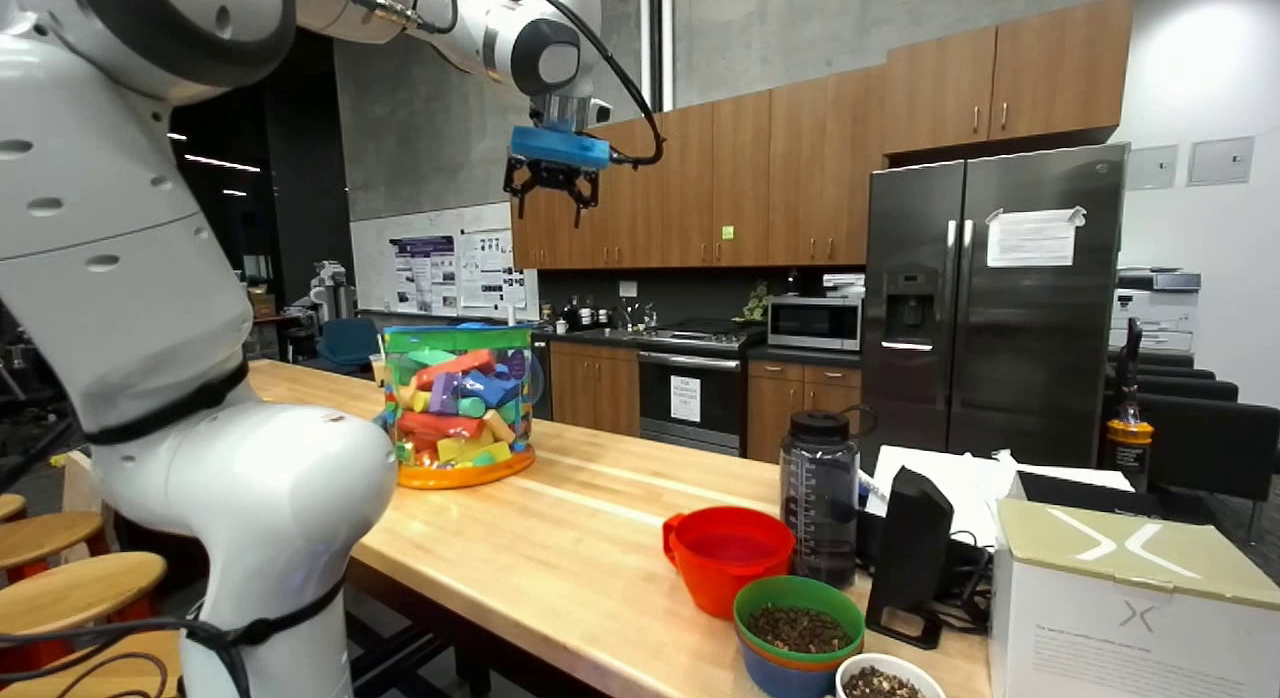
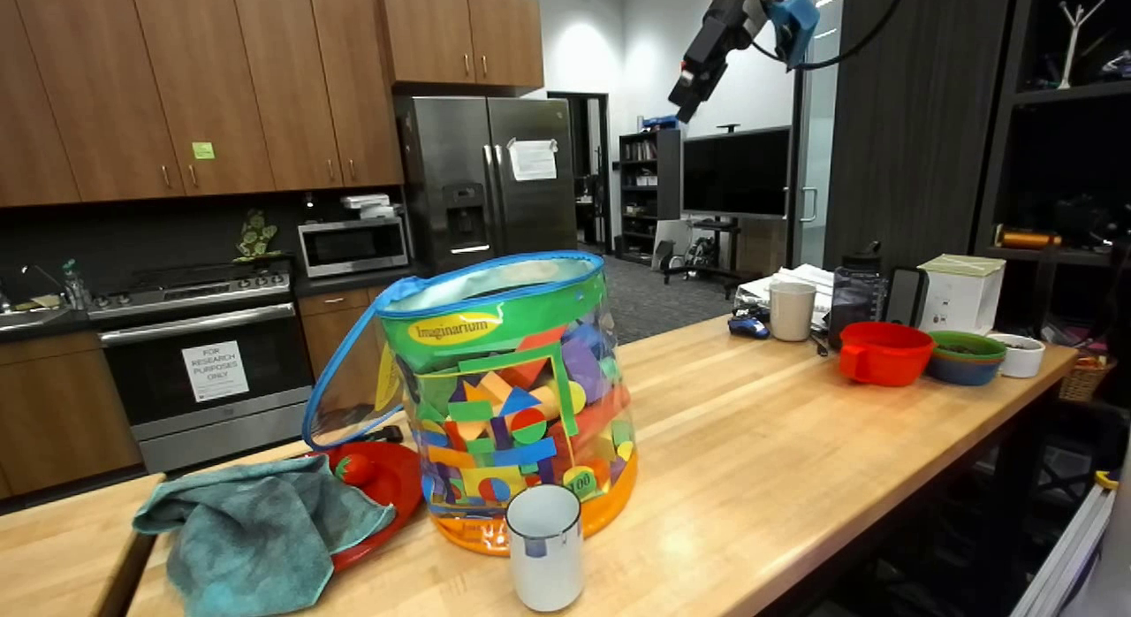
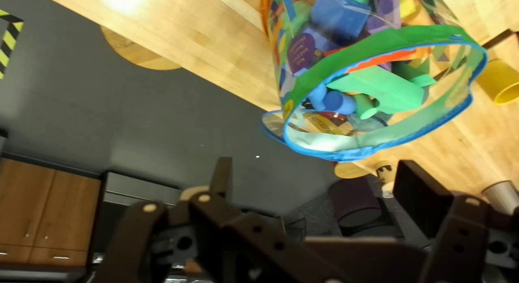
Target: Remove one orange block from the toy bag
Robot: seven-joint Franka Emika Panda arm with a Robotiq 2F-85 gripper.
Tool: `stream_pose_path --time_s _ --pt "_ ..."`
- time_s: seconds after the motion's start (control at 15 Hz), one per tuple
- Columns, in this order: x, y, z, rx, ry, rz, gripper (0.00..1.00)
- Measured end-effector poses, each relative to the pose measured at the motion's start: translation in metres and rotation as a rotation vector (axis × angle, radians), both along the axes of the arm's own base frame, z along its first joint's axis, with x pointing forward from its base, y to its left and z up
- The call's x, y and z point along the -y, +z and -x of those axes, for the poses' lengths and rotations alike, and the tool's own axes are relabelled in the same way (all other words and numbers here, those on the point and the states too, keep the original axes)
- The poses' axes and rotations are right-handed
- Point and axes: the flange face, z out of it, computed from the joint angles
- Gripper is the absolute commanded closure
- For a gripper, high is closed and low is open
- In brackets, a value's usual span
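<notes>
Jaws found spread and empty; the orange block [image 1: 457, 367], lying high inside the toy bag [image 2: 541, 309], is judged light, slightly yielding and not slippery, best pinched with moderate force at mid-length across its narrow sides.

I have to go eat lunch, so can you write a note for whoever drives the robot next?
Claw: open, nothing in it, up in the air.
Toy bag: standing on the table, lots of blocks inside.
Orange block: an orange-red one shows through the bag's clear side.
Done: the lid hangs open. I see no orange block out yet.
Left: probably reach in through the top, grip one, lift it out.
</notes>
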Motion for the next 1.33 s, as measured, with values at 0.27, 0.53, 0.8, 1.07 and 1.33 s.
stream_pose_path --time_s 0.27,0.53,0.8,1.07,1.33 --pt "-0.056 -0.005 -0.005 -0.011 0.116 -0.047 0.00" --pt "-0.107 -0.015 -0.004 -0.036 0.206 -0.076 0.00" --pt "-0.157 -0.028 0.004 -0.074 0.290 -0.094 0.00" --pt "-0.199 -0.046 0.018 -0.111 0.361 -0.096 0.00" --pt "-0.204 -0.049 0.019 -0.113 0.366 -0.094 0.00"
